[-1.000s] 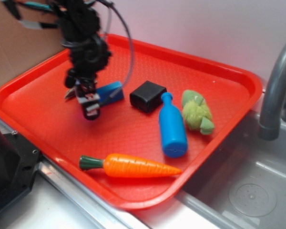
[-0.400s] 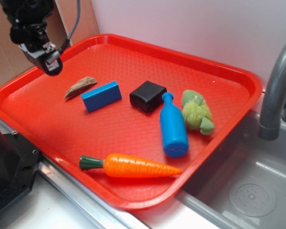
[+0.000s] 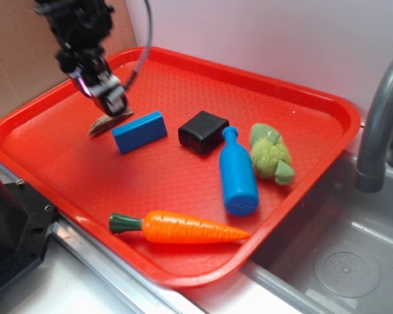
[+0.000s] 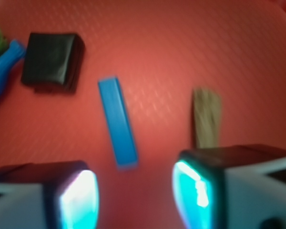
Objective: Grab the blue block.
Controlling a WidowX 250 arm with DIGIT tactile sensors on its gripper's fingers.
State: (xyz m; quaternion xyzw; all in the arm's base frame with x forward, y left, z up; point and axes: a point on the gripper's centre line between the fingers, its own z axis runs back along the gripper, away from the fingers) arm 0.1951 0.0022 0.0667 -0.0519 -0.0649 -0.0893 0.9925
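Since the earlier frame your gripper (image 3: 110, 103) has risen over the tray (image 3: 327, 98), jaws wide and empty. Centre them across the block (image 3: 139, 131) (beside the black cube (image 3: 203, 131)), then descend.

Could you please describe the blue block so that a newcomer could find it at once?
On the red tray, look left of the black cube. The blue block stands on its long narrow edge there, beside a brown sliver; unlike the blue bottle, it has no neck.
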